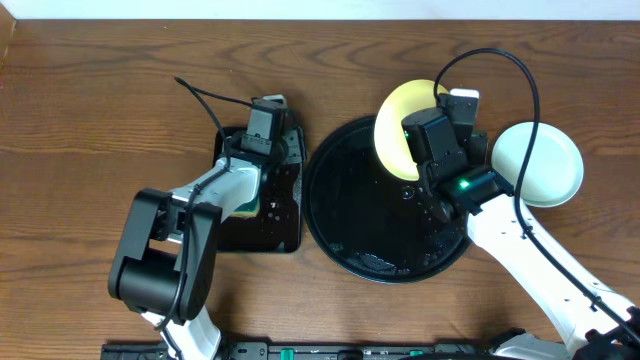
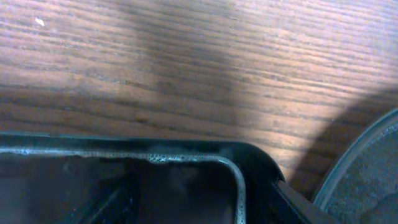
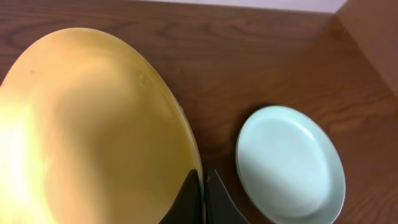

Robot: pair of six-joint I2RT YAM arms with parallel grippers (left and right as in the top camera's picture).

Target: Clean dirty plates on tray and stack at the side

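Right wrist view caught the right gripper (image 3: 202, 180) pinched tight on the rim of the yellow plate (image 3: 87, 137), and that plate was tipped up steeply on edge! From overhead, it hung over the far side of the round black tray (image 1: 360, 220). A mint-blue plate (image 3: 289, 165) lay flat on the table (image 1: 100, 90), just right of the tray. The left gripper (image 1: 265, 135) sat over the small rectangular tray (image 1: 285, 225); its jaws were part open.
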